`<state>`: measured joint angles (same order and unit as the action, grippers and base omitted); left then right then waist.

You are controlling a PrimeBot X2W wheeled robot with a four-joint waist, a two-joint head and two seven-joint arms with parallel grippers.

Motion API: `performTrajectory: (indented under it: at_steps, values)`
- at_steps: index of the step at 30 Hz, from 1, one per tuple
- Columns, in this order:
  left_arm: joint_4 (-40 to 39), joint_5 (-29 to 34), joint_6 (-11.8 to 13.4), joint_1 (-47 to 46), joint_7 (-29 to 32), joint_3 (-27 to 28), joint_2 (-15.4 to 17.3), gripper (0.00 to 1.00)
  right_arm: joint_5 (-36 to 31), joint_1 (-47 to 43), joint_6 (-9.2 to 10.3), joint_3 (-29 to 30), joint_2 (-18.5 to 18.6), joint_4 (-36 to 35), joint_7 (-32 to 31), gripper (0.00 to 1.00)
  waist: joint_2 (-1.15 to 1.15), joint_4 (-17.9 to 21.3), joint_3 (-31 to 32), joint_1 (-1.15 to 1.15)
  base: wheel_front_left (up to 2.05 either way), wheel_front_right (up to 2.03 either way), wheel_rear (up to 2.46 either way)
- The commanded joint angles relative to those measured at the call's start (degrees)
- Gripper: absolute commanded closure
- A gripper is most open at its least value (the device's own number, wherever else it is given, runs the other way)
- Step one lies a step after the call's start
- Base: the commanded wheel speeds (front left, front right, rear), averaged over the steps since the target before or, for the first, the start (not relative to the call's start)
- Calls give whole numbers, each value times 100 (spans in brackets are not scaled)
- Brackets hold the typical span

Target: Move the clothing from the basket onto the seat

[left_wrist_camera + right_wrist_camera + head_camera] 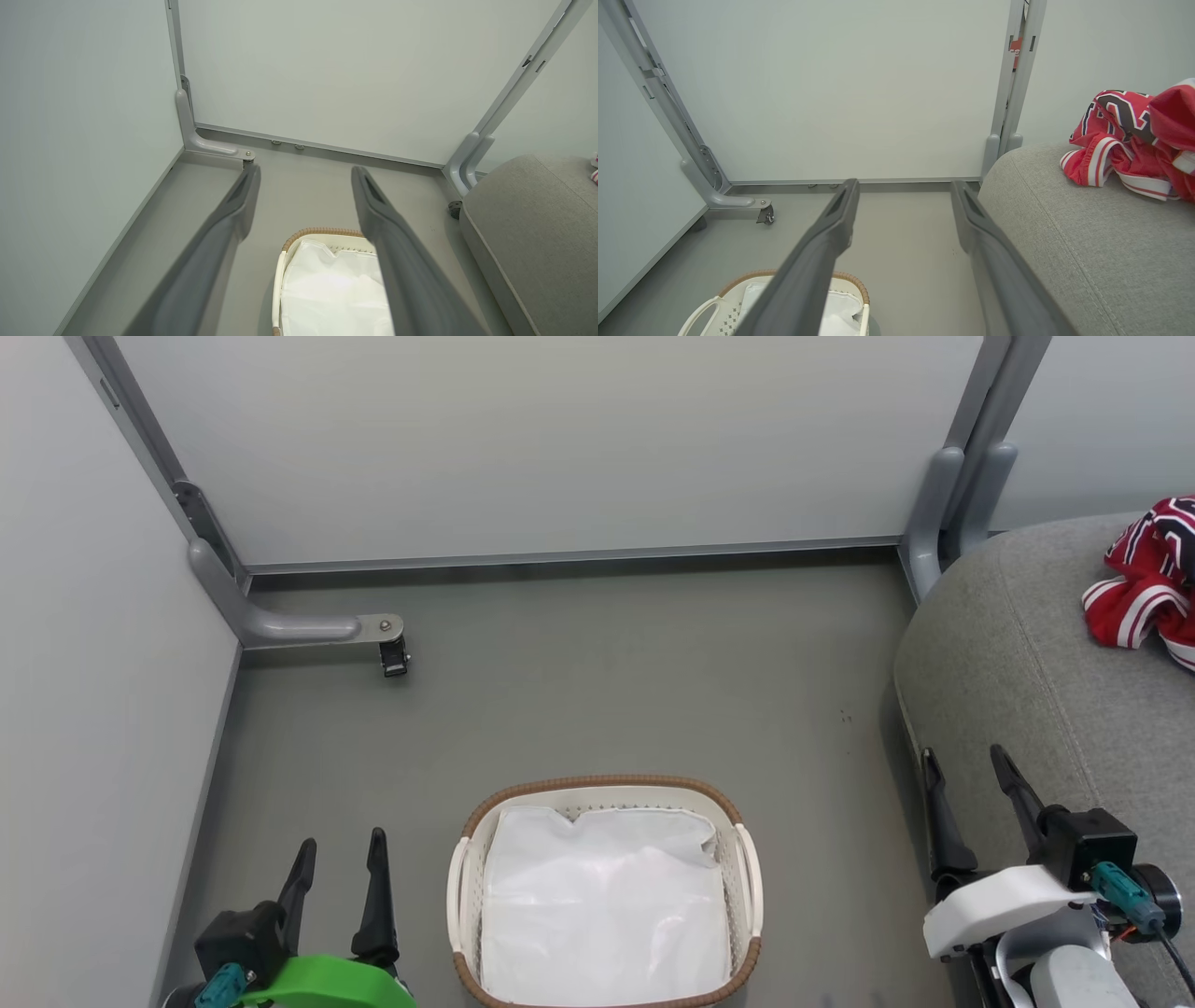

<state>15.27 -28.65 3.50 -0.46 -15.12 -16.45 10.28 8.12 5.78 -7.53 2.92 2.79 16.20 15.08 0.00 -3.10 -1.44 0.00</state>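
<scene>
Grey flooring [607, 691] is seen nearest, with the left gripper [342, 842] at 7 o'clock and the right gripper [963, 756] at 4 o'clock of the head view; both are held spread wide and nothing is gripped by either. At 6 o'clock the basket [607, 782] is found with the white liner [607, 896] alone inside, so the task is judged done. A further reach there could snag the liner and drag the basket. The right gripper is placed at the left edge of the seat [1018, 663], at 3 o'clock, and the cushion could be brushed if that arm is swung outward. Farther off, at 2 o'clock, the clothing [1144, 588] is heaped on the seat; a nudge could send it sliding off. Nothing is seen standing between basket and seat. At 10 o'clock a castored metal foot [392, 658] is set, and pale partition panels [560, 448] are ranged at 12 o'clock, well apart from both arms.
</scene>
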Motion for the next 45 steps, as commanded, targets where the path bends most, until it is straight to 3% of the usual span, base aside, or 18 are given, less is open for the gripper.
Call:
performTrajectory:
  at_steps: [1, 31, 32, 36, 45]
  values:
    - [-5, 7, -45, 104, -3, 66, 8, 0, 62, -108, 8, -31, 21, -28, 12, 0, 0, -13, 8, 0, 0, 0, 0]
    - [112, 213, -290, 156, -3, 263, -153, 0, 249, -265, 8, -170, 21, 111, 13, 0, 0, -53, 120, 0, 0, 0, 0]
    - [128, 156, -276, 125, -1, 247, -164, 100, 220, -192, 1, -166, 0, 90, 0, 100, 0, -52, 119, 0, 0, 0, 0]
    - [279, 110, -285, 131, 11, 217, -214, 100, 258, -212, 0, -157, -39, 248, -17, 100, 0, -52, 117, 0, 0, 0, 0]
    - [234, -673, -384, 38, 271, 472, -277, 100, 1240, -157, 1, -73, -32, 209, -297, 100, 0, -26, 118, 0, 0, 0, 0]
